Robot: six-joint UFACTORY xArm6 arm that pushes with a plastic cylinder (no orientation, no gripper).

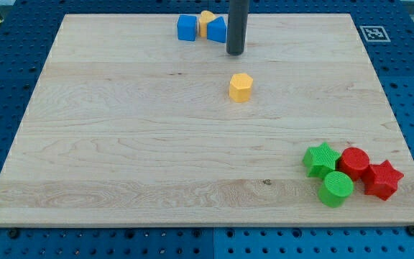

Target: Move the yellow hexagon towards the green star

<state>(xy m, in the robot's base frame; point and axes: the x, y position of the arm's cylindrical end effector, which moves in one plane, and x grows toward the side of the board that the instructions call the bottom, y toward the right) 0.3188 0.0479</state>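
Note:
The yellow hexagon [241, 87] sits a little above the middle of the wooden board. The green star [321, 159] lies far off at the view's lower right, in a cluster of blocks. My tip [235, 52] is at the end of the dark rod, behind the yellow hexagon and slightly to its left, with a small gap between them. The tip touches no block.
A green cylinder [336, 188], a red cylinder [354, 162] and a red star [382, 179] crowd around the green star. At the view's top, two blue blocks [187, 27] [217, 30] flank a yellow block [206, 20], just left of the rod. The board's right edge [390, 108] is near the cluster.

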